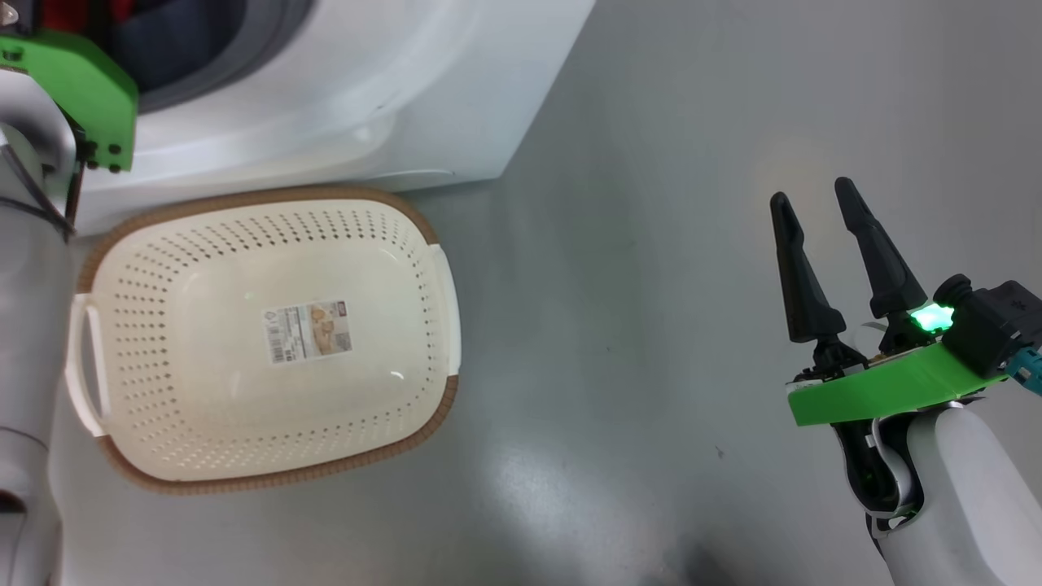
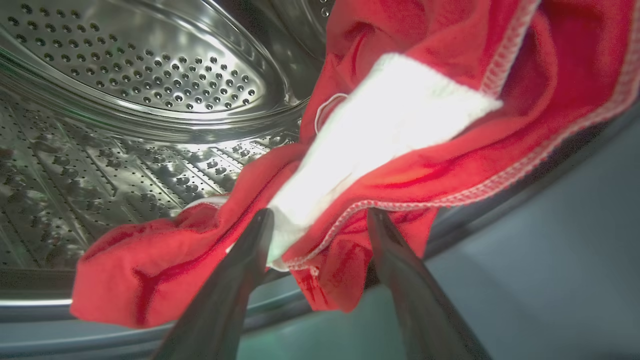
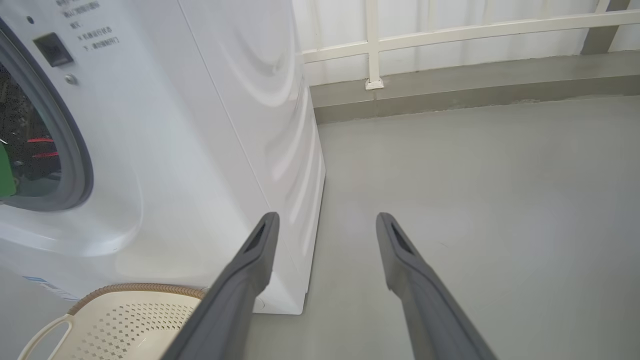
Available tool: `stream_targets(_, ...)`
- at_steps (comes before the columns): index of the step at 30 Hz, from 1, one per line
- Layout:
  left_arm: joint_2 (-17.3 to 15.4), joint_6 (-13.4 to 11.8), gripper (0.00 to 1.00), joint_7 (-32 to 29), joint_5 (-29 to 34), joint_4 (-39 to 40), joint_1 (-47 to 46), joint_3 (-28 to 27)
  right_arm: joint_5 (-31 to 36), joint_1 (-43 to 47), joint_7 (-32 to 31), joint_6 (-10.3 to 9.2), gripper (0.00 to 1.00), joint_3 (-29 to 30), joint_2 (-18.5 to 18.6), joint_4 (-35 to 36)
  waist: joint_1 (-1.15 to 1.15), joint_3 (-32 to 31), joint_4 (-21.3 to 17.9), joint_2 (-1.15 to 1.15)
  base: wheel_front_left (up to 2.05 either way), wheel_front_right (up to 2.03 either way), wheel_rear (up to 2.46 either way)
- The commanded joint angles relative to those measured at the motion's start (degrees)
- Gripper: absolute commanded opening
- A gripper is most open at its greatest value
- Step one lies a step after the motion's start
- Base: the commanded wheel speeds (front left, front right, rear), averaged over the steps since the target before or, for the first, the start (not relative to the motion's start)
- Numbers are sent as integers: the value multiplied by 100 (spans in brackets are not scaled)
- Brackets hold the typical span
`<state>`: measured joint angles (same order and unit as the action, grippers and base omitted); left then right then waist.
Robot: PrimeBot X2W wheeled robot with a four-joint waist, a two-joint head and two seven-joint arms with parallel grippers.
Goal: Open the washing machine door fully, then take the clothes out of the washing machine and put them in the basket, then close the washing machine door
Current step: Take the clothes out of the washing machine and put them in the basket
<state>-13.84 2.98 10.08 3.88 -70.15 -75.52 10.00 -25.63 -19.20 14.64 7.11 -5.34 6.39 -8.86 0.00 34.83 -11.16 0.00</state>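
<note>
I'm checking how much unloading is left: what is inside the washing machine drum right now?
A red garment with white panels lies in the perforated steel drum, reaching its front rim, the open left end effector at its edge. Anything beneath the fabric is covered.

Bright light; white patch on clothes [image 2: 380, 125] blown out (drum [image 2: 150, 65] glints).

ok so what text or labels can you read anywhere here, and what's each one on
No text here is legible.
Sticker on the basket bottom: barcode and print, too small to read.
Grey print on the washer front, beside the door opening: blurred, unreadable.
Blue label low on the washer front: too small to read.
</note>
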Motion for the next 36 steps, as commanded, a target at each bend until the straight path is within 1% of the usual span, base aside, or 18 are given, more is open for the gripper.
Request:
stream_targets(1, -296, -66, 100, 4, 79, 49, -155, 9, -50, -2, 36, 37, 100, -118, -8, 156, 0, 136, -94, 0, 0, 0, 0)
stream_targets(9, -395, -126, 100, -46, 157, -192, -398, 191, -62, -78, 36, 37, 100, -156, -44, 182, 0, 261, -186, 0, 0, 0, 0)
stream_targets(10, -399, -139, 76, -60, 162, -211, -408, 209, -63, -86, 36, 37, 100, -158, -49, 181, 0, 261, -196, 0, 0, 0, 0)
stream_targets(11, -400, -147, 59, -58, 155, -227, -413, 218, -64, -93, 36, 37, 100, -160, -53, 180, 0, 258, -205, 0, 0, 0, 0)
stream_targets(12, -396, -152, 34, -41, 137, -239, -414, 217, -64, -96, 36, 37, 100, -162, -56, 179, 0, 253, -211, 0, 0, 0, 0)
stream_targets(13, -383, -143, 0, -21, 104, -250, -412, 205, -66, -98, 36, 37, 100, -160, -59, 179, 0, 246, -214, 0, 0, 0, 0)
stream_targets(17, -350, -148, 0, 43, 28, -284, -415, 202, -63, -106, 36, 37, 100, -134, -66, 190, 0, 241, -201, 0, 0, 0, 0)
stream_targets(21, -291, -175, 0, 241, -157, -293, -397, 93, -44, -109, 36, 37, 100, -112, -71, 196, 0, 225, -155, 0, 0, 0, 0)
stream_targets(28, -126, -211, 0, 478, -684, -52, -140, -298, -28, -52, 36, 37, 100, -49, -38, 182, 0, 65, -14, 0, 0, 0, 0)
stream_targets(36, 111, -175, 0, 490, -1290, 1241, 679, -877, -22, 68, 36, 37, 100, 0, 43, 156, 0, -215, 182, 0, 0, 0, 0)
